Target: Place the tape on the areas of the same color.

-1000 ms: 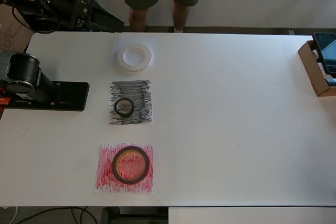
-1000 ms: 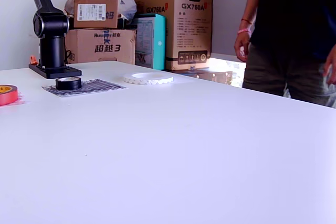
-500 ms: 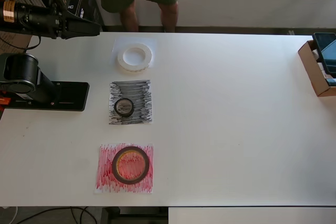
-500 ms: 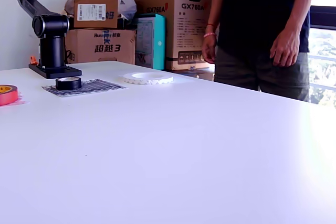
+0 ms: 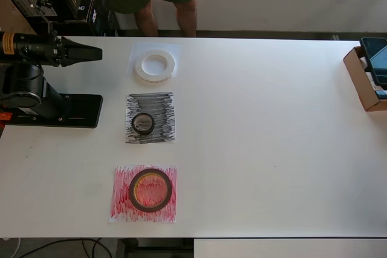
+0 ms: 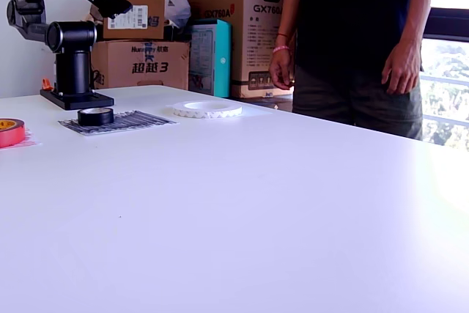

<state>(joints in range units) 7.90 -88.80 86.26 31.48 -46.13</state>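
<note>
We take the black scribbled sheet [image 5: 150, 118] in the middle of the row as our landmark and count three tape rolls and three paper sheets on the white surface [image 5: 272, 149], one roll per sheet.

In the overhead view, below the black sheet and nearest the lower edge of the surface, the dark-red roll [image 5: 150, 190] with its yellowish core lies flat on the red scribbled sheet [image 5: 143, 193], its hole facing straight up, close to the sheet's top and right edges. On the black sheet itself the small black roll [image 5: 143, 124] also lies flat, axis vertical, a little left of and below the sheet's centre. Above the black sheet, the translucent-white roll [image 5: 155, 67] rests flat, hole upward, on the plain white sheet [image 5: 135, 49], which barely shows against the surface.

In the overhead view, left of the black sheet stands the arm's black base [image 5: 51, 109]. Above it the end effector [image 5: 91, 54] hangs in the air, its long axis lying along the surface and its tip pointing toward the white roll, well apart from it; it is open and holds nothing.

Beyond the far edge, past the white sheet, one person [image 6: 359, 42] stands, with cardboard boxes [image 6: 238, 31] stacked nearby in the exterior view.
</note>
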